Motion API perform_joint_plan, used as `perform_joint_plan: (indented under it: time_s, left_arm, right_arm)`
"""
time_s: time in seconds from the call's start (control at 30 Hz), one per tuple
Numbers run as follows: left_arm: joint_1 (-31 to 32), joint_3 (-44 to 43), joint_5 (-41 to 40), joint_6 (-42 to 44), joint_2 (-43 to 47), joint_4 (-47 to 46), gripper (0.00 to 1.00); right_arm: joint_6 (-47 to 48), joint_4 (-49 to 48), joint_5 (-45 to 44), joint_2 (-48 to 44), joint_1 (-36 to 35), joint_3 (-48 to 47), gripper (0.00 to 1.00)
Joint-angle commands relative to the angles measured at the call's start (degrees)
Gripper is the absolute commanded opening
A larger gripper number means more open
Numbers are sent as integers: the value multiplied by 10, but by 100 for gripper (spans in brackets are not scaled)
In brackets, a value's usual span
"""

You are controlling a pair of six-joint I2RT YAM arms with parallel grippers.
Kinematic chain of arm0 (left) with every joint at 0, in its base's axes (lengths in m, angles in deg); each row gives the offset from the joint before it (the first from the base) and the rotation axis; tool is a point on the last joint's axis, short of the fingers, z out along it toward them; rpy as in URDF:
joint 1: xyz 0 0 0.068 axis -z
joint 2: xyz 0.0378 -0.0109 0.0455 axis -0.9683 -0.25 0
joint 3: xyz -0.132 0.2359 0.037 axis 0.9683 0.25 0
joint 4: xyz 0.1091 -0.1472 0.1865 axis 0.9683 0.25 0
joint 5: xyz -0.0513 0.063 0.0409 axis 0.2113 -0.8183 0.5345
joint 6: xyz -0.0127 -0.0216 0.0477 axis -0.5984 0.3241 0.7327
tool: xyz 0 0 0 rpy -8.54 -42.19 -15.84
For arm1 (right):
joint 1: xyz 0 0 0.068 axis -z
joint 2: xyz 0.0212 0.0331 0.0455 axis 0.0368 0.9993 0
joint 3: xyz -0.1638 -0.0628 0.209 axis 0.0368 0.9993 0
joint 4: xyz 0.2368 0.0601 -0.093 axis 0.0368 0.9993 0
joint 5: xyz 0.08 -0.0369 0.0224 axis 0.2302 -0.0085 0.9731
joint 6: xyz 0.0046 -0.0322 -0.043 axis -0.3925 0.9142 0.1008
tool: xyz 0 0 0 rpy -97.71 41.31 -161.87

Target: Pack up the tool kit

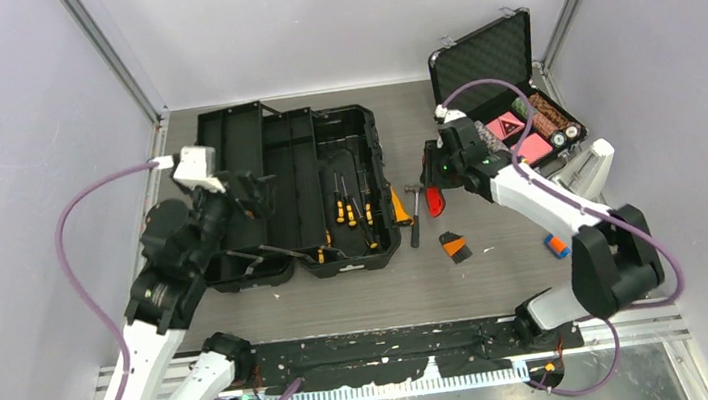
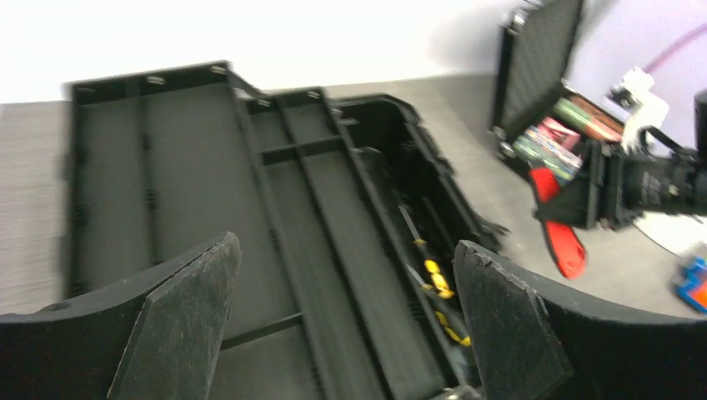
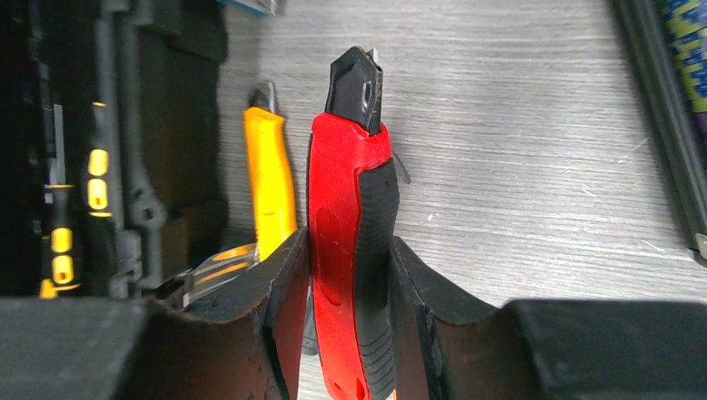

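The black toolbox [image 1: 300, 181] lies open at the centre left, with several yellow-and-black screwdrivers [image 1: 351, 210] in its right half. My right gripper [image 1: 434, 186] is shut on a red utility knife [image 1: 434, 201] just right of the box. In the right wrist view the red-and-black knife [image 3: 346, 208] stands clamped between both pads of the right gripper [image 3: 348, 250], over grey table. My left gripper [image 1: 253, 191] hovers open over the box's middle. The left wrist view shows that gripper [image 2: 346, 325] with nothing between its fingers, above the toolbox [image 2: 192, 158] and the screwdrivers [image 2: 435, 279].
A yellow-handled tool [image 1: 399, 207] and a small hammer [image 1: 416, 218] lie between the box and the knife. An orange-and-black piece [image 1: 454, 245] and a blue item [image 1: 556, 245] sit nearer the front. The foam-lined chip case [image 1: 509, 92] stands open at the back right.
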State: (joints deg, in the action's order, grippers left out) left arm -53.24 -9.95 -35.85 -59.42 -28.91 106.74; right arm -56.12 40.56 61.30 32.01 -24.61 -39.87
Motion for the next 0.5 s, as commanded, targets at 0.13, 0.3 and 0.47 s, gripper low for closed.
perform_joint_plan:
  time_s: [0.13,0.3,0.47]
  left_arm:
    - [14,-52,238,-177,-129,-25,99]
    - [90,-90,194,-176,-214,-31,99]
    - [151,-97,192,-195,-286,-88,99]
  right_arm:
    - [-64,-48,14,-152,-2,38,7]
    - [-134,-113,85,-229,-3,83,6]
    - [-214,-176,111,-278,-17,115,5]
